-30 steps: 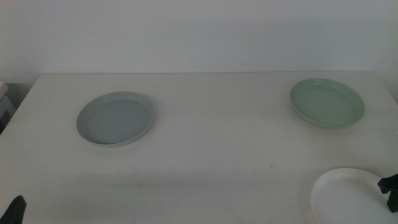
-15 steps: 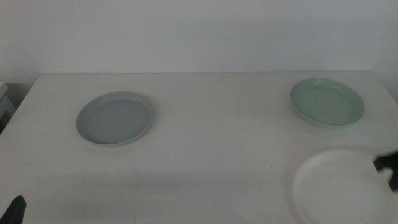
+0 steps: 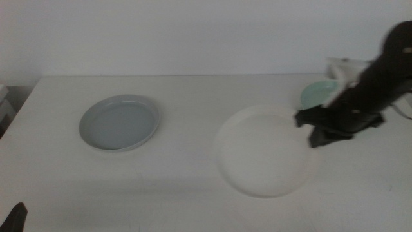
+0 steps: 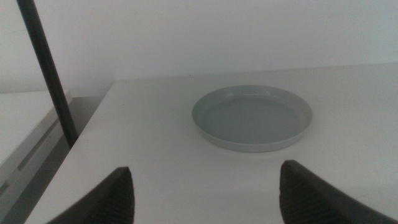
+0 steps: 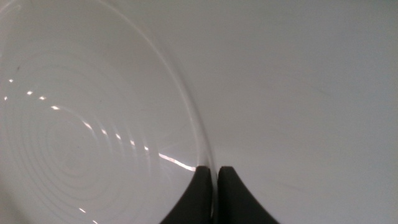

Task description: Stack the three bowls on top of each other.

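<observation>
**White dish held over the middle of the table**

White and glossy, the shallow round white dish (image 3: 265, 151) is in the grip of the right gripper (image 3: 308, 124), which comes in from the right side of the table. In the right wrist view its two dark jaws are pinched nearly together on the thin rim of the dish (image 5: 93, 124), one jaw on the inside of the rim and one on the outside. The dish looks blurred in the middle view and sits over the table's centre-right area; whether it touches the surface I cannot tell.

Behind the right arm, toward the far right of the white table (image 3: 187, 187), the pale mint green round dish (image 3: 317, 95) peeks out, mostly hidden by the arm. The grey-blue shallow round dish (image 3: 120, 122) lies flat on the left half of the table, well apart from the other two.

The left gripper (image 4: 202, 193) waits raised at the near left edge, its jaws spread wide and holding nothing, with the grey-blue dish (image 4: 252, 117) ahead of it. A dark slanted pole (image 4: 48, 71) stands beside the table in that wrist view.
</observation>
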